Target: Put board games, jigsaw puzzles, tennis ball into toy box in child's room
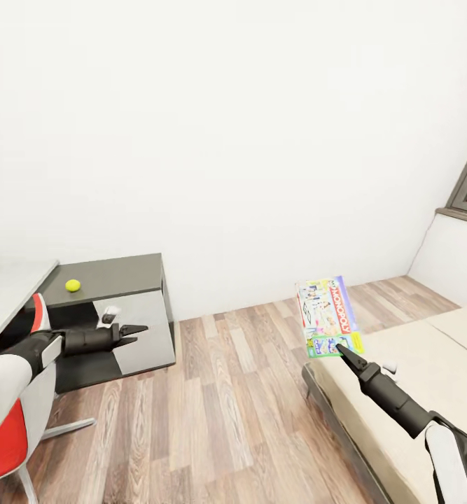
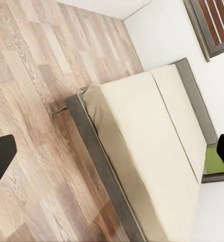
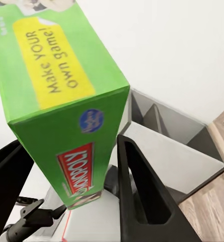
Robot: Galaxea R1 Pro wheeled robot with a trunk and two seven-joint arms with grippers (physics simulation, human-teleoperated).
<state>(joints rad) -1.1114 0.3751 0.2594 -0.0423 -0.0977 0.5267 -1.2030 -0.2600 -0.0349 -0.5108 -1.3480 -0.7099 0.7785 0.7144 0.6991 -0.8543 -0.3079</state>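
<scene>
Right gripper point(image 1: 339, 348) clamped on the Monopoly box point(image 1: 328, 316), held upright in the air above the bed point(image 1: 429, 378) edge, left gripper point(image 1: 136, 334) empty with fingers parted, tennis ball point(image 1: 73, 285) on the table point(image 1: 114, 276) just beyond it

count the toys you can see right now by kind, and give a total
board games: 1, the Monopoly box held in the right gripper
tennis balls: 1, the tennis ball on the table's dark section
total: 2
</scene>
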